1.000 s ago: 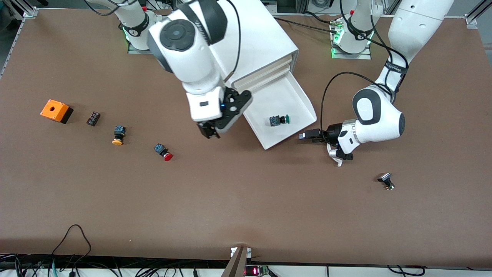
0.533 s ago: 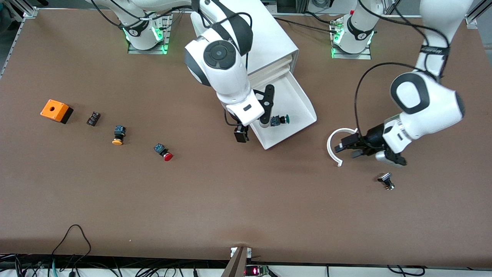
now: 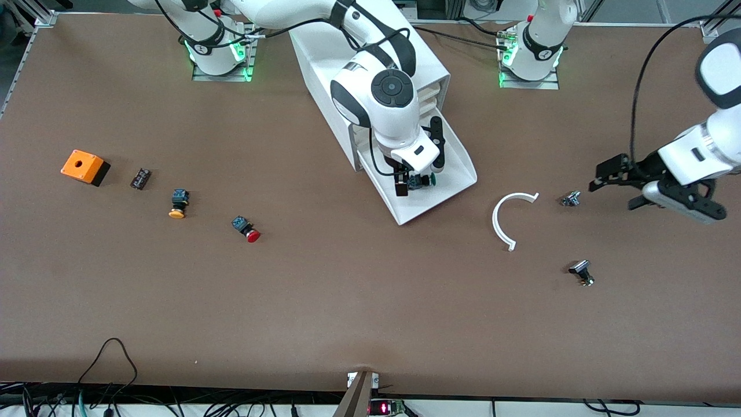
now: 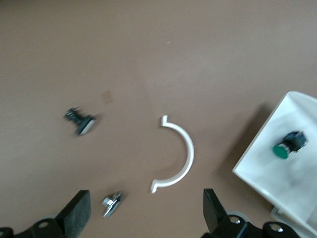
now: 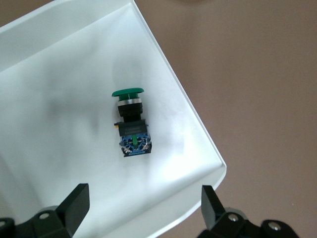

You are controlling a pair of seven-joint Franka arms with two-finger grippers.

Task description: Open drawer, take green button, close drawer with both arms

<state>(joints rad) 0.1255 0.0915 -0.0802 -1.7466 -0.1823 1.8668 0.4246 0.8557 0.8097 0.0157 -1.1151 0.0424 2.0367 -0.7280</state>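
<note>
The lowest drawer [image 3: 457, 168] of the white cabinet [image 3: 405, 63] stands pulled out. The green-capped button [image 3: 422, 180] lies on its side in the drawer. My right gripper [image 3: 414, 184] hangs open and empty just above it. In the right wrist view the button [image 5: 130, 121] lies on the white drawer floor [image 5: 59, 99], a little ahead of my open right gripper [image 5: 143, 208]. My left gripper [image 3: 616, 188] is open and empty, above the table toward the left arm's end. It shows in the left wrist view [image 4: 146, 218], where the drawer [image 4: 267, 168] and the button [image 4: 287, 145] are far off.
A white curved strip [image 3: 509, 217] lies on the table beside the drawer. Two small metal parts [image 3: 571, 199] [image 3: 580, 272] lie near it. Toward the right arm's end lie a red-capped button [image 3: 246, 229], an orange-capped button [image 3: 178, 204], a small black part [image 3: 140, 178] and an orange box [image 3: 85, 167].
My right gripper has moved from beside the drawer to over the green button in it. My left gripper has drawn away toward its end of the table, leaving the white strip lying there.
</note>
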